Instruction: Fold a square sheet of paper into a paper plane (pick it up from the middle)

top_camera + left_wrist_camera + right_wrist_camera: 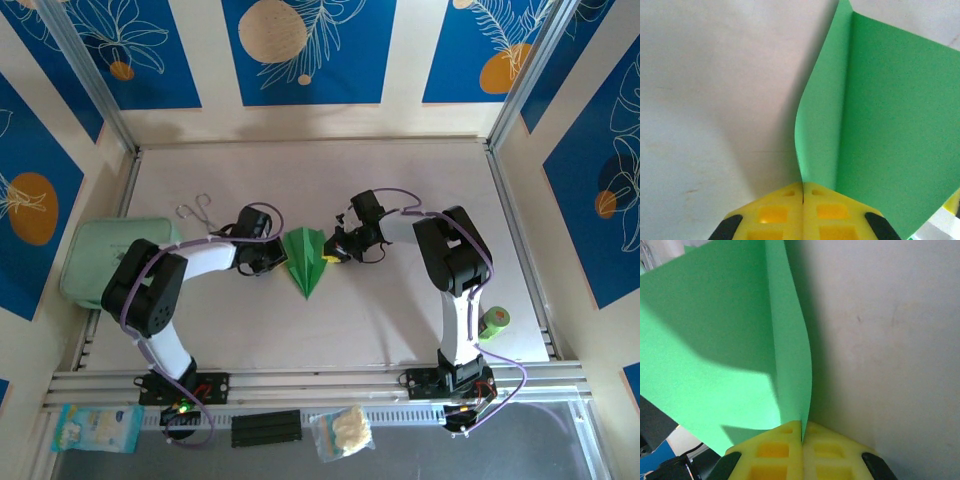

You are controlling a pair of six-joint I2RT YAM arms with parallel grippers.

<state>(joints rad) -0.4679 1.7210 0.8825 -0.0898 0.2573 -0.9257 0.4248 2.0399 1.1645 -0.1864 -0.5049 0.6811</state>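
I'm watching both arms reaching inward toward the middle, elbows out to the sides. The left gripper (276,256) is pinching the left edge of the paper plane (304,260), its yellow fingers (775,215) pressed together. The right gripper (330,256) is clamping the right edge, jaws fully closed.

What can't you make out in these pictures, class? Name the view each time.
Nose and tail of the paper plane: wrist views, cut off by frame edges.
Its pinched edges: inside the left gripper and right gripper.
The pale pouch: top view, partly behind the left arm.
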